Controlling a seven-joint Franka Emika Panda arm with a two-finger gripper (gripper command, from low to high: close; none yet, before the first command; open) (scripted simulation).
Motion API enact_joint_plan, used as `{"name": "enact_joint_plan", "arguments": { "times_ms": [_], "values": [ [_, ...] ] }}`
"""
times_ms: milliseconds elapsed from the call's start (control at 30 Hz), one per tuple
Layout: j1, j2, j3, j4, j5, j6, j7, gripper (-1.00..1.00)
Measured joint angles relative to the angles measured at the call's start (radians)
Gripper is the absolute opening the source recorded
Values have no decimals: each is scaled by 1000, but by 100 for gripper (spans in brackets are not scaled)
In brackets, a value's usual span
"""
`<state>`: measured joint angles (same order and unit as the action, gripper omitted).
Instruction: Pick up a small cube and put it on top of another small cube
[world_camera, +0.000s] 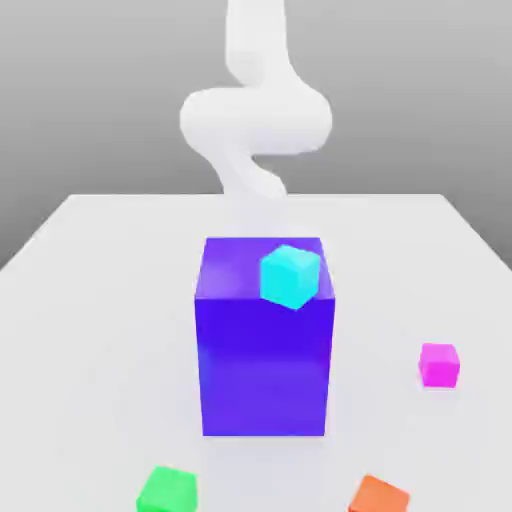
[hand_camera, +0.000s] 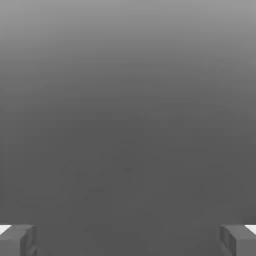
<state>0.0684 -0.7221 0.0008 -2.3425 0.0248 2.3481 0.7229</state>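
Observation:
The small magenta-pink cube (world_camera: 439, 364) sits on the white table at the exterior view's right, clear of everything else. A cyan cube (world_camera: 291, 275) rests on top of the big blue-purple block (world_camera: 264, 350) in the middle of the table. The white arm (world_camera: 255, 120) curls above and behind the block, well away from the pink cube. In the hand view my gripper (hand_camera: 128, 241) is open. Its two grey fingertips (hand_camera: 17, 240) stand far apart with nothing between them, against plain grey background.
A green cube (world_camera: 167, 491) lies near the table's front edge at the exterior view's left, and an orange cube (world_camera: 378, 495) at the front right. The tall block stands between the arm and the front cubes. The white table (world_camera: 100, 300) spreads wide around it.

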Motion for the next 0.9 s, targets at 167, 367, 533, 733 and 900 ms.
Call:
{"name": "enact_joint_plan", "arguments": {
  "times_ms": [167, 367, 533, 733, 900],
  "values": [
    [142, 160, 9, -87, 44, 99, -153, 0],
    [293, 346, 44, -188, 86, 214, -323, 0],
    [403, 500, 92, -273, 98, 310, -450, 0],
    [511, 684, 173, -376, 42, 429, -550, 0],
    [582, 847, 155, -420, -107, 543, -522, 0]
  ]
}}
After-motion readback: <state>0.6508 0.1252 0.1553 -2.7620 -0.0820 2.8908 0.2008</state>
